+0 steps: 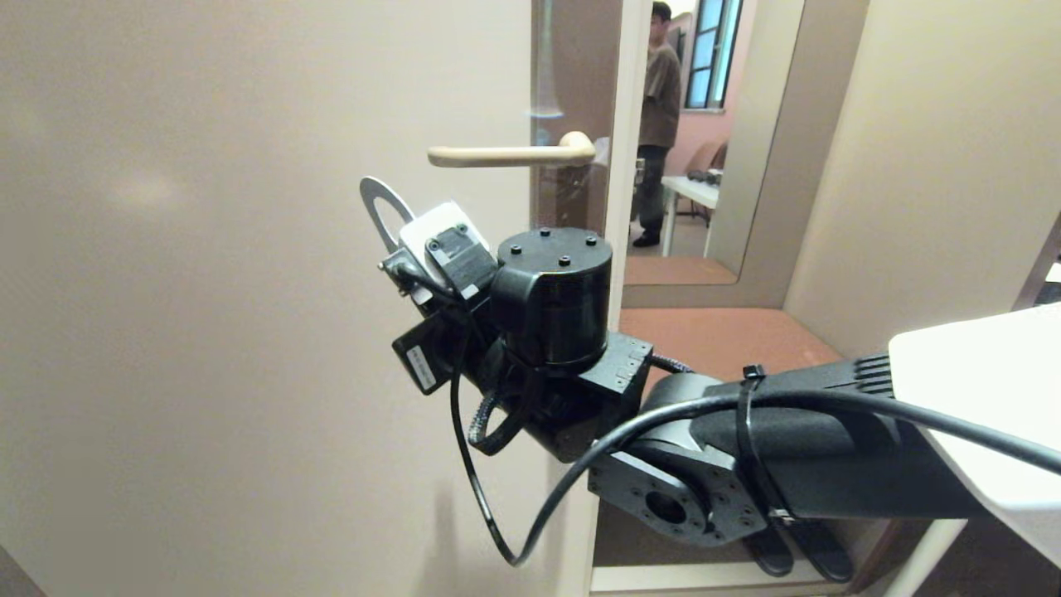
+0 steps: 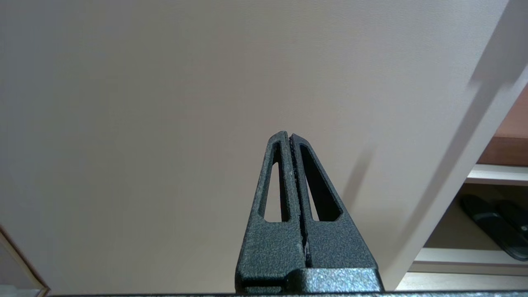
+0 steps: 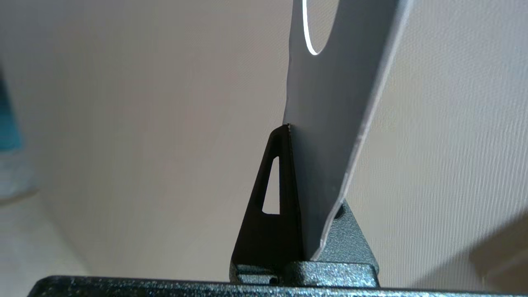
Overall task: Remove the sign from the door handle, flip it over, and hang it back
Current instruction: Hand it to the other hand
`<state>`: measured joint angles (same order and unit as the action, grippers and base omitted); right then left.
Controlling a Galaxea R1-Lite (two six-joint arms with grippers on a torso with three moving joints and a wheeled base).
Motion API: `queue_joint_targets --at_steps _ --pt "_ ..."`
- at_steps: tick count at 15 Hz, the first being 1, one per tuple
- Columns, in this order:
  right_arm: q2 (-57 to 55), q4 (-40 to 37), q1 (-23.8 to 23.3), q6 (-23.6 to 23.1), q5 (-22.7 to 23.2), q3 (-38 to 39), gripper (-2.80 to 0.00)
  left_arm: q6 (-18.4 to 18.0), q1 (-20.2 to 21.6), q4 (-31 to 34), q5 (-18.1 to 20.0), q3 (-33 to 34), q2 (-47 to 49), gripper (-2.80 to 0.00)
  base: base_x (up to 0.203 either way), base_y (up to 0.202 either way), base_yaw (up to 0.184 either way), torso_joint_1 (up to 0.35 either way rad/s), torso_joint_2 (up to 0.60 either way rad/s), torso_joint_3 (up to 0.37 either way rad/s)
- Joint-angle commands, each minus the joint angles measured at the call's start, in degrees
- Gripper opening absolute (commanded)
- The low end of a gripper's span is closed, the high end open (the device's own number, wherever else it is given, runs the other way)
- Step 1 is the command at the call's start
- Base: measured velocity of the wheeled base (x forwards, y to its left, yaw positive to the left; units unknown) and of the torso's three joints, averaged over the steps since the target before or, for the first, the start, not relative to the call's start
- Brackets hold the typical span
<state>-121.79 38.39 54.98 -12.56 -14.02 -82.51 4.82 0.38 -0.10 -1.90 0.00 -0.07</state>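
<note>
Our right gripper is clamped on the sign, below and left of the door handle, clear of it. The sign shows a pale face, hole end upward. Our left gripper is closed, empty.

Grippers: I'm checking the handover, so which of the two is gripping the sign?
The right gripper: its fingers are clamped on the sign, below and left of the door handle. The left gripper is shut on nothing, facing the bare door.
</note>
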Motion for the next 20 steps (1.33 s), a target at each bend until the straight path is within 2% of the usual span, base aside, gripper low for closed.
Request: queue_joint_targets --at_steps 1,5,10,14,20 --pt "4.0 0.2 0.1 -0.1 0.8 3.7 -2.8 0.0 0.1 0.0 0.0 0.0 0.1 -2.8 0.0 0.0 0.0 0.0 0.0 0.0" --pt "11.1 0.2 0.1 -0.2 6.8 12.7 -2.8 0.1 0.0 0.0 0.0 0.0 0.1 -2.8 0.0 0.0 0.0 0.0 0.0 0.0" --pt "19.6 0.3 0.2 -0.2 7.8 22.5 -2.8 0.0 0.0 0.0 0.0 0.0 0.1 -2.8 0.0 0.0 0.0 0.0 0.0 0.0" --pt "28.8 0.2 0.2 -0.4 10.6 33.5 -2.8 0.0 0.0 0.0 0.0 0.0 0.1 -2.8 0.0 0.0 0.0 0.0 0.0 0.0" --pt "41.2 0.2 0.2 -0.5 10.1 48.4 -2.8 0.1 0.0 0.0 0.0 0.0 0.1 -2.8 0.0 0.0 0.0 0.0 0.0 0.0"
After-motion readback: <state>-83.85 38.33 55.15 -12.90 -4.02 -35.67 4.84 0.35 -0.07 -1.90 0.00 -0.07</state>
